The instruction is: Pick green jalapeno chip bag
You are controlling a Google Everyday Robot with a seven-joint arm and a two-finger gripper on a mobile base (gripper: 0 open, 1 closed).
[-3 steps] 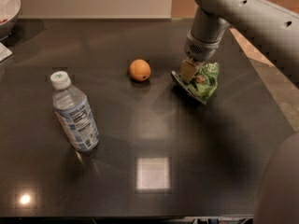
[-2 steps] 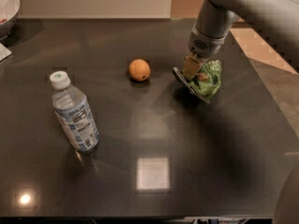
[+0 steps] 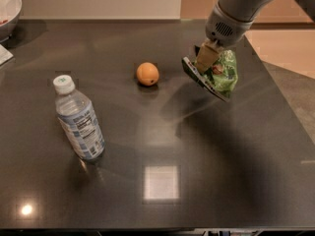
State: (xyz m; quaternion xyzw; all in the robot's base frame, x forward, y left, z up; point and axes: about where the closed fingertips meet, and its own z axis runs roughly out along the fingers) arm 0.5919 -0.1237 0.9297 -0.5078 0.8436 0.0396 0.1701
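The green jalapeno chip bag [image 3: 220, 75] is crinkled and glossy, with a small reddish mark and a dark lower edge. It hangs tilted above the dark table at the right, clear of the surface. My gripper [image 3: 205, 59] comes down from the grey arm at the top right and is shut on the bag's upper left part. Its tan fingers [image 3: 207, 56] pinch the bag.
A round orange fruit [image 3: 147, 73] lies left of the bag. A capped water bottle [image 3: 78, 119] stands at the left. A bowl [image 3: 7, 9] sits at the far left corner. The table's right edge [image 3: 290, 107] runs close beside the bag.
The gripper has risen with the chip bag in it, lifting the bag off the table. The orange and the bottle have not moved.
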